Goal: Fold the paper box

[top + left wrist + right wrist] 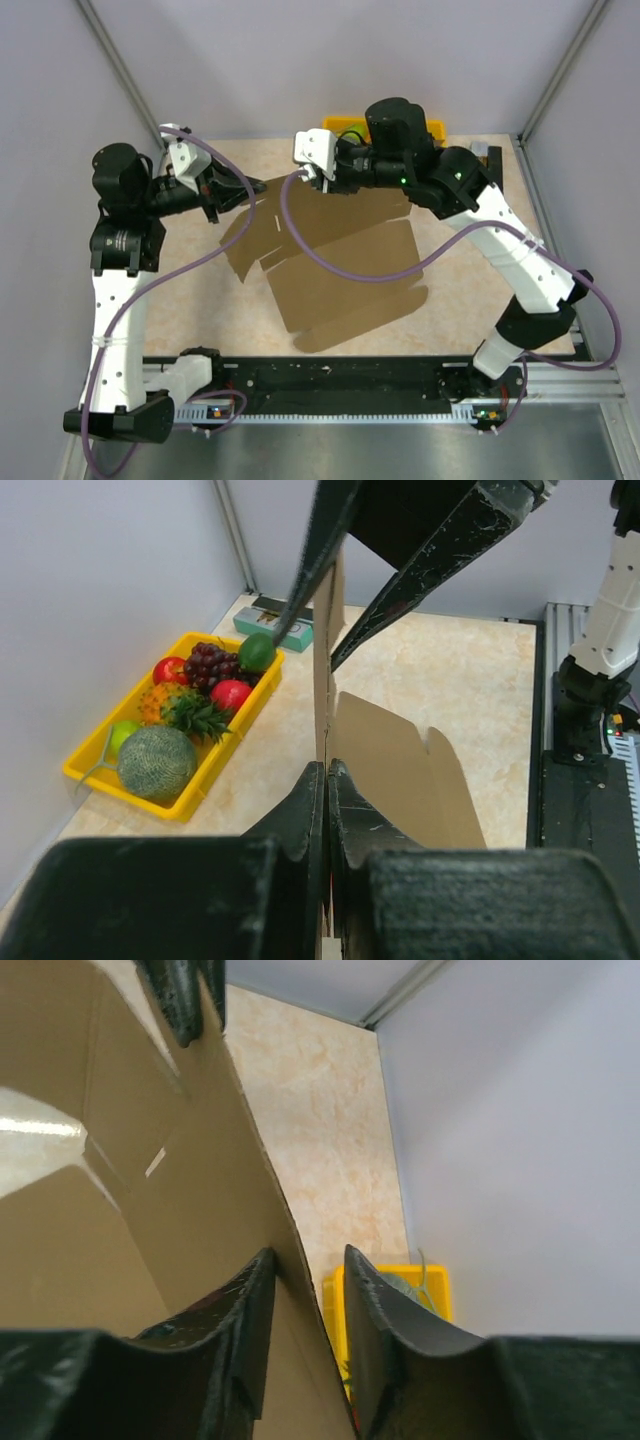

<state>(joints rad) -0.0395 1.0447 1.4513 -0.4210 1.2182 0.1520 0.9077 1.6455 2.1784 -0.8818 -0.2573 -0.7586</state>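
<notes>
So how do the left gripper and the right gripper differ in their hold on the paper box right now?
The left gripper is clamped shut on a raised panel of the paper box; the right gripper straddles a panel edge with jaws apart. The left works the sheet's left side, the right its far side. Both have cardboard between their fingers.

We note bright, even overhead light. Soft shadow beneath the paper box (pixel 340 280); white glare on the table top in right wrist view. Wrist-view foregrounds look blurred.
</notes>
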